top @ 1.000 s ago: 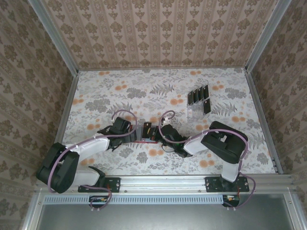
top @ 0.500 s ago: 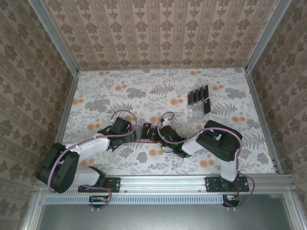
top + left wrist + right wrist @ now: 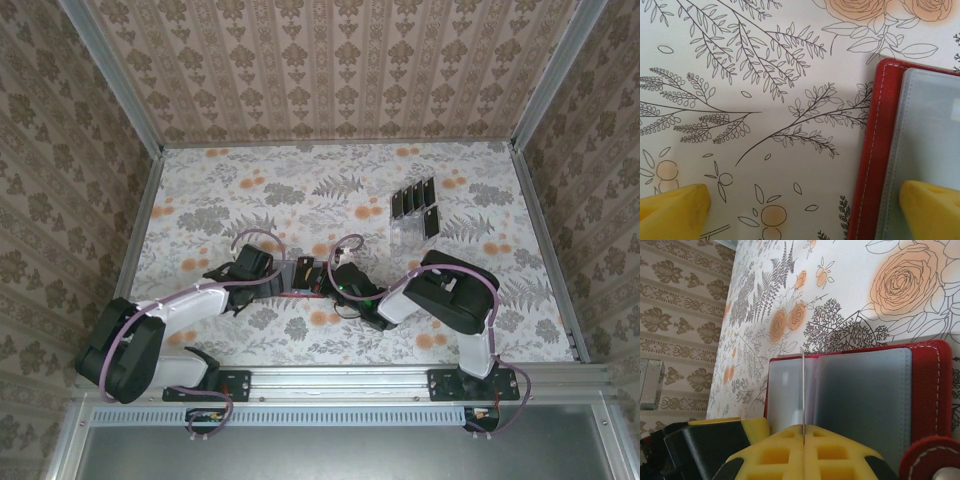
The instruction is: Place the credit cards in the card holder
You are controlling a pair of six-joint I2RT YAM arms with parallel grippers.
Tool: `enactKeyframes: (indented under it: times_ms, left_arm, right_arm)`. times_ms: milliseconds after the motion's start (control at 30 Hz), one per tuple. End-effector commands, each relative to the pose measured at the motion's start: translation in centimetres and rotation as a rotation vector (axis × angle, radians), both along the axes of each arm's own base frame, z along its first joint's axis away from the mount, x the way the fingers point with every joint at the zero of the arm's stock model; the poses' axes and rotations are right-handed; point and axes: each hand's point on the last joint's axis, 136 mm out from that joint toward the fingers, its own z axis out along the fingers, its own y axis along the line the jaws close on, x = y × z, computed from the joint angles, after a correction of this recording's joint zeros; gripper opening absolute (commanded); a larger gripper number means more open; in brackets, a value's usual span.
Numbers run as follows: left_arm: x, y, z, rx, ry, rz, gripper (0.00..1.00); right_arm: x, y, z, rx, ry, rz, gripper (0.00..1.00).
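clear rack point(image 3: 406, 236) — apart from card holder point(image 3: 879, 150)

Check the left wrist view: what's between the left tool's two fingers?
Left wrist view: the open left tool spans bare tablecloth, then the card holder's red stitched edge; one finger is over its clear sleeve.

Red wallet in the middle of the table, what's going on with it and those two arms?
The right gripper is shut on a thin credit card, seen edge-on, held over the open red card holder. I cannot tell whether the card has reached a slot yet. The left gripper is open and straddles the holder's edge, with one fingertip over its clear sleeve. Several more black cards stand in the clear rack farther back on the table.
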Motion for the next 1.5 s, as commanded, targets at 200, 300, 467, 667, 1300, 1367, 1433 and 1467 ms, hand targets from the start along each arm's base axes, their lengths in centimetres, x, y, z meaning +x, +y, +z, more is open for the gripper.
enactKeyframes:
  times_ms: [200, 300, 467, 667, 1300, 1367, 1433, 1467]
  left_arm:
    - [-0.8, -0.1, 0.4, 0.006, 0.04, -0.016, 1.0]
    - [-0.9, -0.5, 0.5, -0.001, 0.04, -0.027, 1.0]
    - [-1.2, -1.4, 0.8, -0.018, 0.034, -0.048, 1.0]
    - [-1.0, -2.8, 2.0, -0.044, 0.01, -0.078, 1.0]
    - [0.5, -1.1, 2.8, 0.032, -0.008, -0.046, 1.0]
    - [0.1, -0.7, 2.3, 0.041, 0.003, -0.031, 1.0]
    - [-0.1, -0.2, 1.7, 0.05, 0.008, -0.016, 1.0]
    - [-0.2, -0.2, 1.5, 0.052, 0.014, -0.013, 1.0]
  right_arm:
    - [-0.7, -3.1, -2.3, -0.197, 0.084, -0.027, 0.0]
    - [-0.7, -4.3, -2.7, -0.286, 0.108, -0.012, 0.0]
    - [-0.6, -6.7, -3.2, -0.394, 0.145, -0.003, 0.0]
    - [-0.2, -8.8, -3.5, -0.437, 0.173, -0.006, 0.0]
    - [1.0, -2.6, 5.2, -0.118, -0.017, 0.188, 0.0]
    - [1.2, -2.0, 5.5, -0.09, -0.022, 0.194, 0.0]
    - [1.4, -1.5, 5.8, -0.061, -0.03, 0.194, 0.0]
    - [1.5, -1.3, 5.8, -0.052, -0.032, 0.194, 0.0]
